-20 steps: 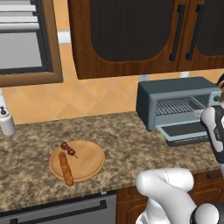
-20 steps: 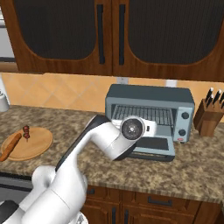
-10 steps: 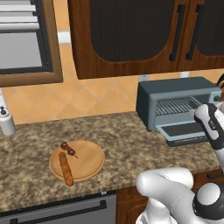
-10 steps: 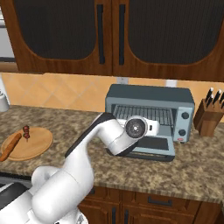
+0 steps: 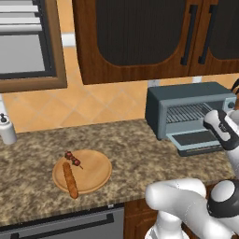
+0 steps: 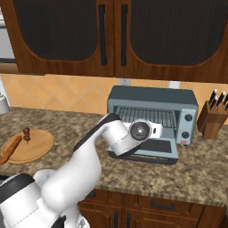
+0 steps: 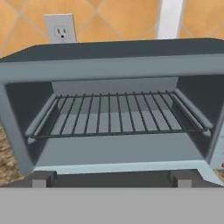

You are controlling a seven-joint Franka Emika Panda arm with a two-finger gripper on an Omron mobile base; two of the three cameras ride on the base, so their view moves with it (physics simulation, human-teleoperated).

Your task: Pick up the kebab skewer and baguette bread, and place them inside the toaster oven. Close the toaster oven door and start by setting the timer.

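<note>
**Food on the plate, oven open, hand empty**

Skewer [image 5: 72,158] and baguette [image 5: 70,179] lie side by side on the wooden plate [image 5: 100,172], at the left of the worktop [image 5: 135,149]. Oven [image 6: 153,99] stands well apart to the right, door [image 6: 153,150] dropped flat, wire rack [image 7: 116,114] bare. Hand up in front of the oven mouth, looking straight in — fingertips visible, and it stands fully open and holds nothing.

Risks, as I judge them:
- long swing back to the plate; the elbow could clip the open door.
- skewer thin and low — a shallow pinch may slip off or nudge the baguette.
- baguette long; gripped off-centre it could tilt and catch the oven frame.
</note>
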